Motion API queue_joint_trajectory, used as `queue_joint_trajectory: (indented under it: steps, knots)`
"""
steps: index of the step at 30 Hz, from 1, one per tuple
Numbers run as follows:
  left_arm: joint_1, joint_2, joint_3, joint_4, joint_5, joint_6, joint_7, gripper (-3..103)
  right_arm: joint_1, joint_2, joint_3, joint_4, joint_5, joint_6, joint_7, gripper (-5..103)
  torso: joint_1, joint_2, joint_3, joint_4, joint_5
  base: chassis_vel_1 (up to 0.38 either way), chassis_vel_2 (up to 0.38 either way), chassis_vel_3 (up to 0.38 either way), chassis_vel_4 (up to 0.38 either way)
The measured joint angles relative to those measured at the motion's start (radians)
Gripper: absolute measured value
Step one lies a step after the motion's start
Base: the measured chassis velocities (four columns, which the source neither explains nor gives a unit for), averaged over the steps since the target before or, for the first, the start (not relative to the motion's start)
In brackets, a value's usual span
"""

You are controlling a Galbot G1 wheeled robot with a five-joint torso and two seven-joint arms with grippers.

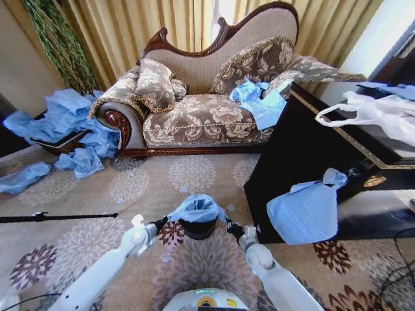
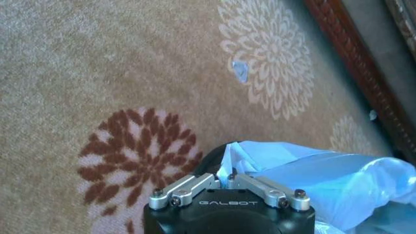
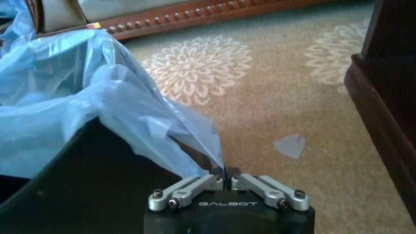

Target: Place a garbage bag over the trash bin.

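Your left gripper (image 1: 160, 224) and right gripper (image 1: 229, 227) each pinch the garbage bag (image 1: 196, 208) (light blue) over the trash bin (image 1: 198, 228).

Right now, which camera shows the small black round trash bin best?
The head view: the small black round trash bin sits between both grippers, thin light blue garbage bag bunched on top. The right wrist view shows just its dark wall; the left wrist view, a dark sliver.

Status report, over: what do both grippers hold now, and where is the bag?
Left gripper and right gripper both shut on garbage bag edges. Bag draped over the trash bin, on the carpet. Nothing in the way.
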Motion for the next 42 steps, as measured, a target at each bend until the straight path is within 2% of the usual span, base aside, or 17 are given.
queue_joint_trajectory:
  steps: [7, 12, 15, 17, 23, 25, 27, 33, 36, 40, 41, 42]
  knots:
    - [-0.024, -0.024, 0.007, 0.026, 0.037, -0.015, 0.008, 0, 0.028, 0.019, -0.012, -0.02, -0.001, 0.021, 0.012, 0, 0.0, 0.0, 0.0, 0.0001, -0.0001, 0.0, 0.0, 0.0, 0.0]
    - [-0.016, -0.017, 0.006, -0.012, 0.064, -0.015, 0.013, 0, 0.021, 0.009, -0.007, -0.012, 0.005, 0.042, -0.008, 0, 0.0, 0.0, 0.0, 0.0001, 0.0, 0.0, 0.0, 0.0, 0.0]
    - [0.008, -0.001, 0.005, -0.048, 0.094, -0.008, 0.032, 0, -0.006, -0.003, 0.007, 0.0, 0.007, 0.061, -0.049, 0, 0.0, 0.0, 0.0, -0.0001, 0.0, 0.0, 0.0, 0.0, 0.0]
    - [0.026, 0.012, 0.016, -0.056, 0.15, -0.004, 0.063, 0, -0.025, -0.007, 0.011, 0.003, 0.006, 0.069, -0.074, 0, 0.0, 0.0, 0.0, 0.0001, 0.0002, 0.0, 0.0, 0.0, 0.0]
    - [0.026, 0.021, 0.052, -0.035, 0.224, 0.006, 0.111, 0, -0.038, 0.011, 0.002, -0.008, -0.022, 0.083, -0.083, 0, 0.0, 0.0, 0.0, 0.0, 0.0004, 0.0, 0.0, 0.0, 0.0]
    - [0.019, 0.025, 0.08, -0.016, 0.275, 0.006, 0.14, 0, -0.042, 0.012, 0.008, 0.004, -0.04, 0.109, -0.078, 0, 0.0, 0.0, 0.0, 0.0, -0.0001, 0.0, 0.0, 0.0, 0.0]
    - [0.017, 0.024, 0.09, -0.01, 0.29, 0.004, 0.149, 0, -0.044, 0.001, 0.021, 0.041, -0.042, 0.12, -0.062, 0, 0.0, 0.0, 0.0, 0.0, 0.0001, 0.0, 0.0, 0.0, 0.0]
    - [0.013, 0.018, 0.089, -0.021, 0.287, -0.002, 0.15, 0, -0.016, -0.039, 0.054, 0.147, 0.004, 0.108, 0.025, 0, 0.0, 0.0, 0.0, 0.0002, 0.0001, 0.0, 0.0, 0.0, 0.0]
    - [0.011, 0.02, 0.083, -0.034, 0.269, -0.003, 0.145, 0, 0.003, -0.078, 0.056, 0.186, -0.009, 0.11, 0.016, -1, 0.0, 0.0, 0.0, 0.0001, 0.0, 0.0, 0.0, 0.0, 0.0]
    - [0.004, 0.024, 0.067, -0.051, 0.231, 0.0, 0.128, 0, 0.058, -0.176, -0.01, 0.235, -0.025, 0.111, -0.058, 20, 0.0, 0.0, 0.0, 0.0, 0.0001, 0.0, 0.0, 0.0, 0.0]
    - [0.004, 0.024, 0.067, -0.051, 0.231, 0.0, 0.128, 0, 0.058, -0.176, -0.01, 0.235, -0.025, 0.111, -0.058, 20, 0.0, 0.0, 0.0, 0.0, 0.0001, 0.0, 0.0, 0.0, 0.0]
    - [0.004, 0.025, 0.066, -0.053, 0.228, 0.0, 0.126, 0, 0.076, -0.2, -0.033, 0.236, -0.034, 0.111, -0.087, 25, 0.0, 0.0, 0.0, 0.0001, 0.0001, 0.0, 0.0, 0.0, 0.0]
